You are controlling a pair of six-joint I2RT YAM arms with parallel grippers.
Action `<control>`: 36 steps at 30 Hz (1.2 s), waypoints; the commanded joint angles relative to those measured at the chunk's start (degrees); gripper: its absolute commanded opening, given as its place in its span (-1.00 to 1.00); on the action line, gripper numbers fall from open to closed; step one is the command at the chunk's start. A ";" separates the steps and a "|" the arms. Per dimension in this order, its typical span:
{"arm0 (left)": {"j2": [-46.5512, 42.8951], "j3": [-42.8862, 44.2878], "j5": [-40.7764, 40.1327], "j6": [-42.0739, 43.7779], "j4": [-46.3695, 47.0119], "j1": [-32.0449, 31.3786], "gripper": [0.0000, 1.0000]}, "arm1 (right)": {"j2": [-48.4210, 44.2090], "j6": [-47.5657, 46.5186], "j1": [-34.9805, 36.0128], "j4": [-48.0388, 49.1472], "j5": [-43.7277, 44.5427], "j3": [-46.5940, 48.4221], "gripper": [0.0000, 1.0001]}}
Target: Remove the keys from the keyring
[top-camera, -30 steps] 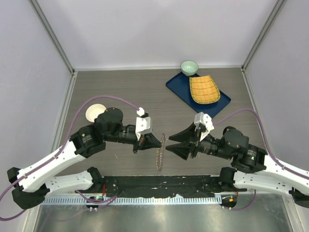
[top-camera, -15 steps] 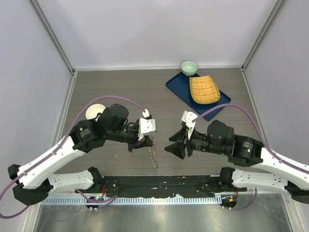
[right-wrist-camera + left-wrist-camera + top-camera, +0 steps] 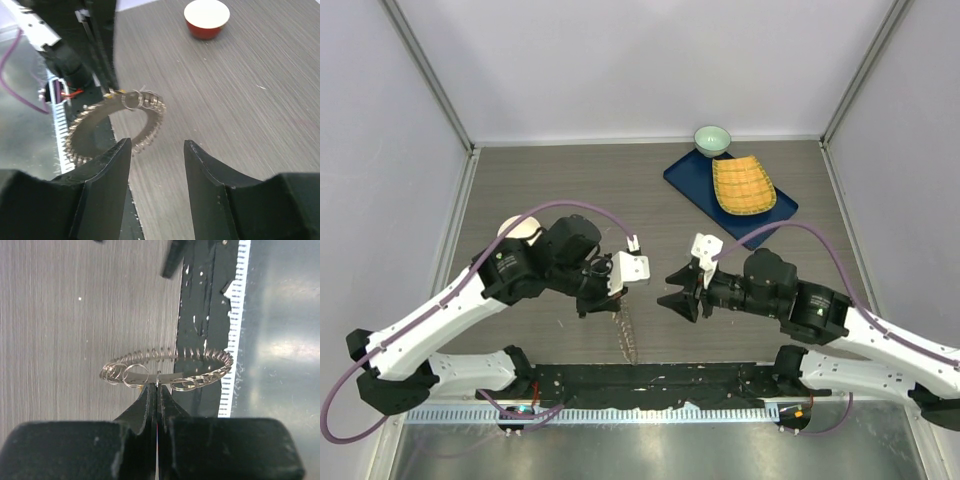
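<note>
left gripper (image 3: 157,388) pinched fully closed on the keyring (image 3: 202,380), holding it in the air over the middle of the table's (image 3: 570,190) near edge, apparently to present the fringe of wire loops sideways. right gripper (image 3: 157,150), jaws about half apart and empty, faces the ring, close but not touching — seemingly lined up to take the ring.

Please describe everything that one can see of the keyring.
The keyring is a large, thin, silver-grey metal ring, fringed all round with small wire loops. It hangs on edge, seen as a thin line from above, over the table's near edge. The shut left claw pinches its rim at one spot; nothing else seems to touch it.
</note>
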 commanded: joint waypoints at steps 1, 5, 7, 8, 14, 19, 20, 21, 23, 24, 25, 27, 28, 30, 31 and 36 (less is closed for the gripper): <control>0.06 2.07 -5.76 0.38 -3.98 0.26 -1.00 | 2.56 -3.33 -5.83 2.79 -5.67 0.28 0.04; 1.99 1.89 -5.78 -0.06 -5.48 1.05 -1.00 | 5.38 -3.41 -13.65 4.98 -12.46 -1.38 0.04; 2.87 2.07 -5.26 -0.24 -6.27 1.22 -1.00 | 5.47 -2.54 -17.34 9.10 -19.46 -4.02 0.01; 3.92 2.51 -5.25 -0.32 -6.62 1.22 -1.00 | 5.12 -1.75 -18.05 11.38 -21.16 -6.46 0.00; 6.21 3.92 -4.29 -0.06 -7.33 1.22 -1.00 | 2.83 8.33 -19.11 39.31 -30.56 -18.07 -0.10; 7.97 5.50 -3.58 0.38 -7.68 1.22 -1.00 | 4.59 16.88 -19.02 67.88 -31.72 -29.50 -0.20; 8.32 5.93 -3.41 0.38 -7.85 1.22 -1.00 | 5.20 17.67 -19.02 71.14 -32.07 -31.43 -0.19; 8.50 6.03 -2.97 0.47 -8.03 1.22 -1.00 | 7.12 19.25 -19.11 76.91 -32.60 -32.23 -0.18; 9.03 6.38 -2.27 0.38 -7.94 1.22 -1.00 | 9.15 20.05 -19.02 80.12 -33.13 -32.51 -0.16; 9.11 6.47 -1.48 0.29 -7.77 1.22 -1.00 | 11.42 20.66 -19.02 82.05 -34.09 -32.33 -0.17; 9.20 6.55 -1.21 0.20 -7.77 1.22 -1.00 | 12.49 21.19 -19.11 83.55 -34.53 -32.15 -0.16; 9.38 6.55 -0.86 0.11 -7.59 1.22 -1.00 | 14.60 23.64 -19.02 89.67 -35.59 -32.06 -0.16; 9.47 6.73 -0.69 0.11 -7.77 1.22 -1.00 | 16.53 24.18 -19.02 91.37 -35.85 -31.98 -0.17; 9.82 6.82 -0.33 -0.06 -8.12 1.22 -1.00 | 18.29 24.80 -18.85 94.53 -36.12 -31.54 -0.17; 9.99 6.82 0.10 -0.06 -8.21 1.22 -1.00 | 20.22 24.89 -18.59 95.51 -35.86 -31.62 -0.17; 10.96 7.78 0.37 -0.68 -8.65 1.22 -1.00 | 25.94 25.76 -16.83 107.54 -33.75 -34.26 -0.17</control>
